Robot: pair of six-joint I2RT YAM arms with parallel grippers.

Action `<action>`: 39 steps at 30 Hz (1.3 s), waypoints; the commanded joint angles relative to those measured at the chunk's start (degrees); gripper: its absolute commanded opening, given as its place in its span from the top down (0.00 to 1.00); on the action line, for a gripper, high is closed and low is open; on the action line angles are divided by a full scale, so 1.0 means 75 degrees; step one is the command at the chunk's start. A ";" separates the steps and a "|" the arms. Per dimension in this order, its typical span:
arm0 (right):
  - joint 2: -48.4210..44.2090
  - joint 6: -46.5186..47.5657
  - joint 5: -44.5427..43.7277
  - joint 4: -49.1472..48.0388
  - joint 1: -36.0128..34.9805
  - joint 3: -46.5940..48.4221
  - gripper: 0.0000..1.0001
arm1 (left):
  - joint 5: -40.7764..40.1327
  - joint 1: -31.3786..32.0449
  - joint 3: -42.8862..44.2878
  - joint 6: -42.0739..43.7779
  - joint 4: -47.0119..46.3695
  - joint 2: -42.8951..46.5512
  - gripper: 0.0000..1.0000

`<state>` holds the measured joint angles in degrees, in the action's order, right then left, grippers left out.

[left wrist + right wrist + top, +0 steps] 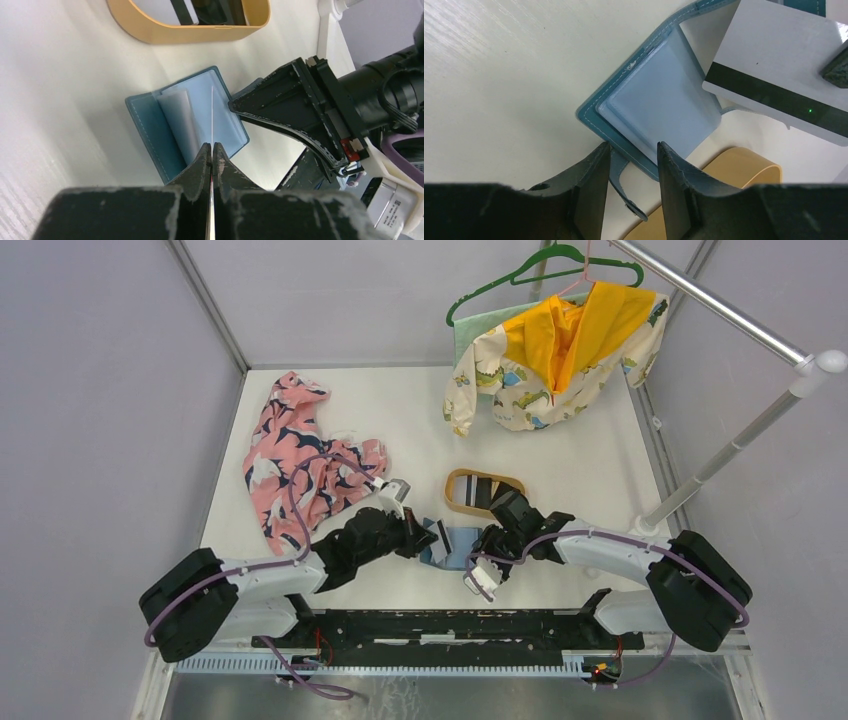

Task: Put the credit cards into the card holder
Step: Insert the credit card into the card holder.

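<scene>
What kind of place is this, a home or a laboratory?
Probably a robot test booth, not a home: plain grey panels enclose a white table, and a clothes rail holds hanging garments.

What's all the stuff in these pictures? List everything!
table: one, white, under everything
card holder: one, teal-blue, lying open on the table
tray: one, tan, behind the card holder
credit card: one, silver with black stripe, in the left hand
other cards: number unclear, some silver-white, some dark, in the tray
cloth: one, pink patterned, back left
garment: one, dinosaur print with yellow lining, hanging back right
hangers: two, a green one holding a pale green cloth, a pink one holding the garment
rail: one, silver, right side
left hand: one, black, shut on the credit card
right hand: one, black, open, at the card holder's edge
</scene>
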<state>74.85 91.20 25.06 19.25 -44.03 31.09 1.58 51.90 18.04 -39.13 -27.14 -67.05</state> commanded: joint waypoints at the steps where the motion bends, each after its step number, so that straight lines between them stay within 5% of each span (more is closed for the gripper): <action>1: 0.0116 0.0342 -0.0554 0.0291 -0.0079 -0.0265 0.54 | 0.0027 -0.0235 0.0202 -0.0309 -0.0248 -0.0240 0.98; 39: 0.0163 0.0515 -0.0633 0.0373 -0.0105 -0.0278 0.58 | 0.2452 -0.1702 -0.0802 -0.1497 -0.4032 -0.2732 0.98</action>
<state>74.85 94.80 22.15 18.06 -44.62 30.52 18.33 39.66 12.25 -48.51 -53.19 -86.11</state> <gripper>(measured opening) 0.425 0.031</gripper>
